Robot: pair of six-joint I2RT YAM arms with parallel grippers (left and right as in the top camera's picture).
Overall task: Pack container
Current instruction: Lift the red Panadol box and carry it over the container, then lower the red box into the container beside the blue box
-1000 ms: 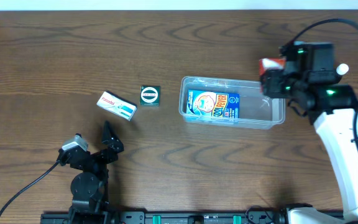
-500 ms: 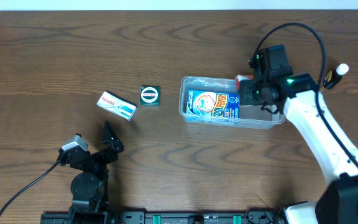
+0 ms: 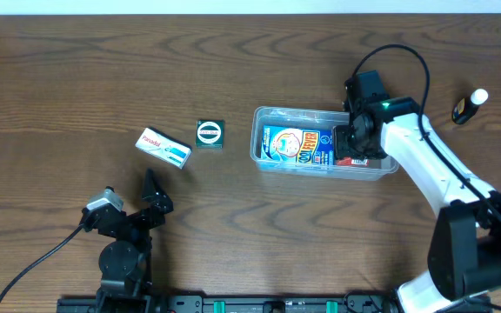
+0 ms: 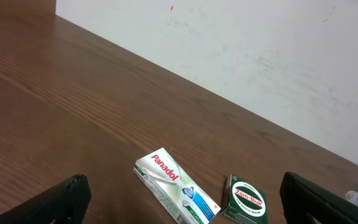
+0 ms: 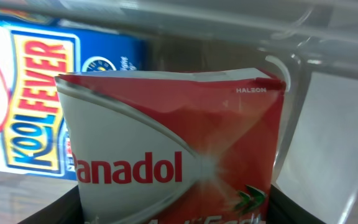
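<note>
The clear plastic container (image 3: 266,115) stands right of the table's middle with a blue Koolfever carton (image 3: 296,148) lying flat in its left half. My right gripper (image 3: 356,141) hangs over the container's right half, shut on a red Panadol box (image 5: 173,155). That box fills the right wrist view, with the carton (image 5: 36,106) behind it on the left and the container's clear wall (image 5: 328,93) on the right. A white Panadol box (image 3: 164,148) and a green Zam-Buk box (image 3: 210,133) lie left of the container. My left gripper (image 3: 155,198) stands open near the front edge, short of both boxes.
A small black and white object (image 3: 469,104) lies on the table at the far right. In the left wrist view the white Panadol box (image 4: 173,186) and the Zam-Buk box (image 4: 246,200) lie between the open fingers, with a white wall (image 4: 260,56) behind the table.
My right gripper has carried the red Panadol box leftward, from above the container's right end to down inside its right half. The left arm has not moved.
</note>
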